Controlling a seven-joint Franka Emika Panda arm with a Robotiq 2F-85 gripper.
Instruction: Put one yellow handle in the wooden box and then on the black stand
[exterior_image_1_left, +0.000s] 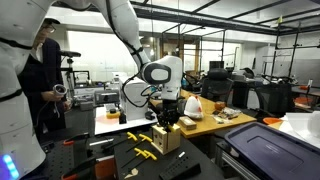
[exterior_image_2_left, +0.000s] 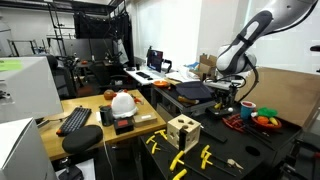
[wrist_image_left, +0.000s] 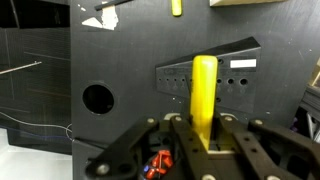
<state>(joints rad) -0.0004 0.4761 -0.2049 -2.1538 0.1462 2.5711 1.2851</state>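
In my wrist view, the gripper (wrist_image_left: 205, 132) comes up from the bottom middle of the frame. It is squeezed tight on a yellow handle (wrist_image_left: 205, 85). The handle stands straight up between the two fingers (wrist_image_left: 178, 135). Right behind it, in the middle of the frame, is the black stand (wrist_image_left: 225, 72) with a row of small holes. I cannot tell if the handle touches the stand. It all sits on a black board (wrist_image_left: 120, 60).

In an exterior view, the gripper (exterior_image_2_left: 223, 102) hangs in the right half of the frame, and the wooden box (exterior_image_2_left: 183, 131) sits lower and to its left, apart from it. Spare handles (exterior_image_2_left: 178, 160) lie on the board near the bottom middle. A white helmet (exterior_image_2_left: 123, 102) rests on the desk left of the middle.

In an exterior view, the wooden box (exterior_image_1_left: 167, 137) is in the lower middle, just under the gripper (exterior_image_1_left: 168, 116).
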